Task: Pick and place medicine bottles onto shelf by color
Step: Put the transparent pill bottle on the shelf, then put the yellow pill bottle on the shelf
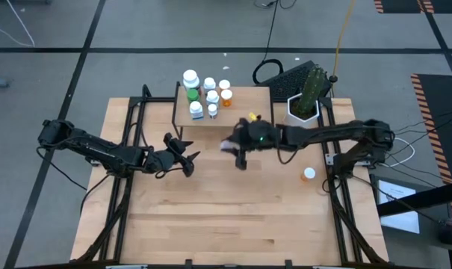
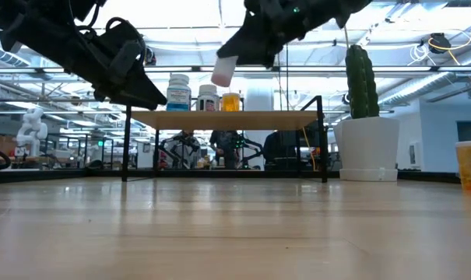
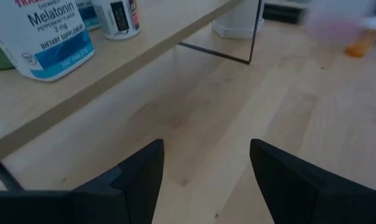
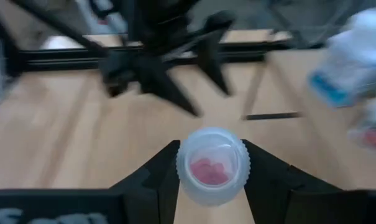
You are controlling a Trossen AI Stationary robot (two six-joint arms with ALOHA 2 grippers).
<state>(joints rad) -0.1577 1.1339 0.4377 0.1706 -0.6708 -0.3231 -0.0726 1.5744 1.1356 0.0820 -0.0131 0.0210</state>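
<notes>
Bottles [image 1: 208,93] stood clustered on the shelf [image 1: 240,112] at the table's [image 1: 226,224] far edge: white, green and orange ones, the largest a white bottle [image 3: 41,34] at the shelf's back left corner. The right gripper [image 4: 212,165] hung in the air just in front of the shelf, its fingers [image 4: 153,174] pressed against both sides of a small pinkish bottle [image 4: 212,163] with a pale cap, held clear of the table and tilted in the low view [image 2: 224,70]. The left gripper [image 1: 182,153] hovered over bare table in front of the shelf's left end, jaws parted and holding nothing. One orange bottle [image 1: 308,174] stood alone on the table's right side, well apart from the shelf. A cactus pot [image 1: 303,110] sat just right of the shelf.
</notes>
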